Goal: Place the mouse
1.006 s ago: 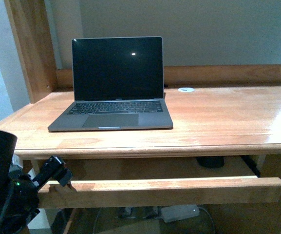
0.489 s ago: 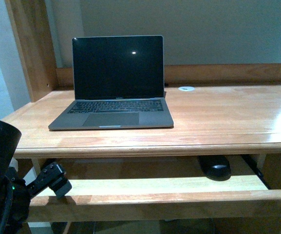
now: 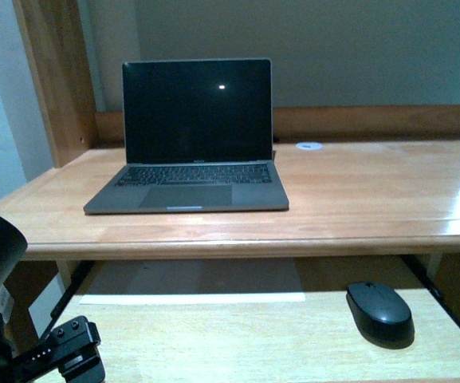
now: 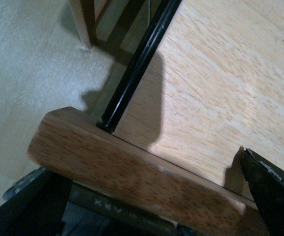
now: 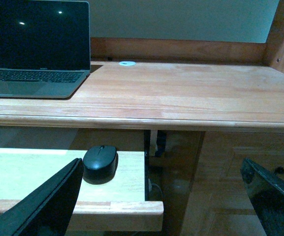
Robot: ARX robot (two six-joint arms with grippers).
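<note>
The mouse (image 3: 379,311), small, black and domed, lies on the right end of the pale pull-out shelf (image 3: 214,335) under the desk. The right wrist view shows the mouse (image 5: 100,162) near the shelf's (image 5: 127,172) right corner. My left gripper (image 3: 70,355) is at the shelf's front left corner. In the left wrist view the left gripper (image 4: 151,196) is open with the shelf's wooden front rail (image 4: 132,172) between its fingers. My right gripper (image 5: 156,201) is open and empty, in front of the shelf's right end. Its fingers (image 5: 38,206) are well short of the mouse.
A grey laptop (image 3: 190,136) stands open with a dark screen on the left of the wooden desk (image 3: 373,191). A small white disc (image 3: 308,146) lies near the desk's back ledge. A wooden post (image 3: 54,80) rises at the left. A black slide rail (image 4: 132,73) runs along the shelf's side.
The shelf has slid out toward me with my left gripper at its front rail. The mouse, first half hidden under the desk edge, is now in full view.
</note>
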